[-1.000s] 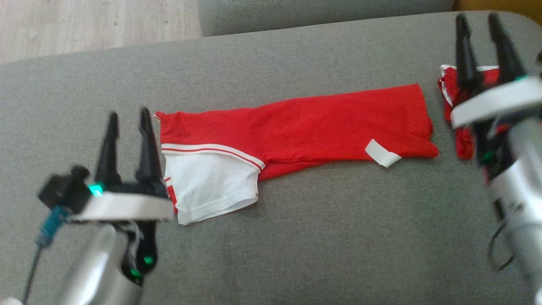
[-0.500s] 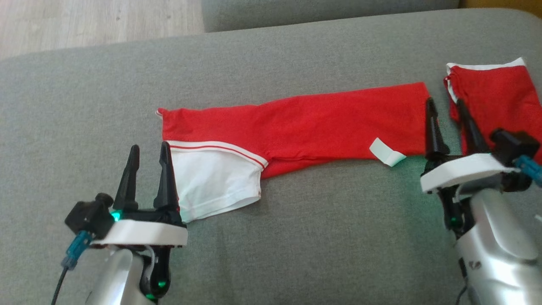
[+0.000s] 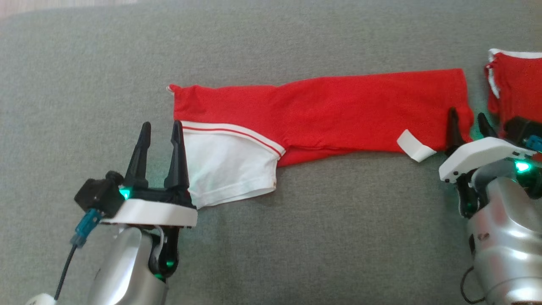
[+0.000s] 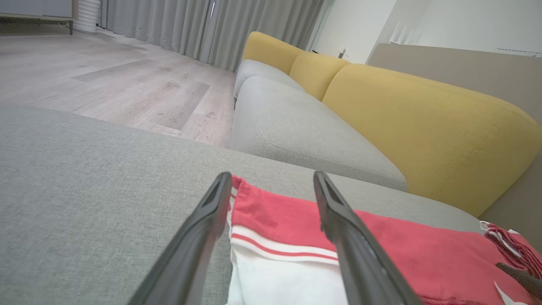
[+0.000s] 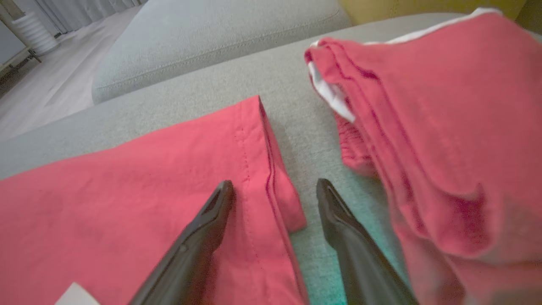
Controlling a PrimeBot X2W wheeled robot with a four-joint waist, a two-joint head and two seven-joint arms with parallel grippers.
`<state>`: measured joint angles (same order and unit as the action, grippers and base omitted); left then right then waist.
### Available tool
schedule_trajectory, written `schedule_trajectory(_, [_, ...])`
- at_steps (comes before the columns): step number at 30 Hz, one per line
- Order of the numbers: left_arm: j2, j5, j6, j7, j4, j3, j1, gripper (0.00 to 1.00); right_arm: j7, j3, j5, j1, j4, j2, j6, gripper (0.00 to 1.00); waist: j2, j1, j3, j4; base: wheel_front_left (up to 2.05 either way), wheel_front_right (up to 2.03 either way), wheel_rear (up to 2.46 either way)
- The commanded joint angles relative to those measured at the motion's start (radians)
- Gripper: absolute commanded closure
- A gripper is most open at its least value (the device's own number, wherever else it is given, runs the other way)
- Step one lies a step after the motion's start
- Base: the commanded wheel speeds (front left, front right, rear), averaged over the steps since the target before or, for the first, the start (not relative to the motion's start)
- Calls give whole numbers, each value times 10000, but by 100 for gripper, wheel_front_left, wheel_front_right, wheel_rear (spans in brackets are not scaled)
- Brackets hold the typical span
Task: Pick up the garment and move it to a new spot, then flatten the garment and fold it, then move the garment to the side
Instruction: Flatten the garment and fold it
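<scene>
The red garment [image 3: 338, 110] lies across mid-frame. At its left end the left gripper [image 3: 161, 124] stands spread and empty, and at its right hem the right gripper [image 3: 467, 113] likewise.

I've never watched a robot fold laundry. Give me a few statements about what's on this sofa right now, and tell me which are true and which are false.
1. The left gripper and the right gripper are both open and hold nothing. True.
2. The red garment lies in a crumpled heap. False: it lies as a long flat strip on the gray cushion.
3. Its white section is at the left gripper's end. True.
4. The white tag sits by the left gripper. False: it is near the right gripper.
5. A second red garment lies apart, off the strip's right end. True.
</scene>
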<state>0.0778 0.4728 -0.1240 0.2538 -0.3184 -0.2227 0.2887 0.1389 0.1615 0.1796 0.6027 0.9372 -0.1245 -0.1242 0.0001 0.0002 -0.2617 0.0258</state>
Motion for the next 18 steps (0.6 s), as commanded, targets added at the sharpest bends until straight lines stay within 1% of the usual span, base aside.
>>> schedule_trajectory(1, [63,-122,-44,79,259,317,420,0,8,-59,-186,428,73,124,-65,0,-1,-2,-175,153,0,0,0])
schedule_trajectory(4, [72,-143,-56,79,235,377,545,0,-141,2,-289,744,857,237,-65,0,-1,-2,-286,216,0,0,0])
schedule_trajectory(5, [75,-147,-58,79,230,396,566,0,-167,-36,-295,808,1010,263,-65,21,-1,-2,-299,213,0,0,0])
schedule_trajectory(6, [78,-153,-60,79,224,416,583,0,-154,-78,-292,870,1129,284,-65,100,-1,-2,-303,200,0,0,0])
schedule_trajectory(9, [93,-186,-62,80,226,504,591,0,67,-220,-250,1003,1335,291,-65,100,-1,-2,-272,99,0,0,0])
schedule_trajectory(12, [104,-216,-64,80,223,559,553,0,419,-316,-143,1120,1348,121,-65,100,-1,-2,-179,-50,0,0,0])
schedule_trajectory(18, [89,-147,-65,80,223,532,437,0,753,-283,444,1259,1074,-591,-65,100,-1,-2,96,-332,0,0,0])
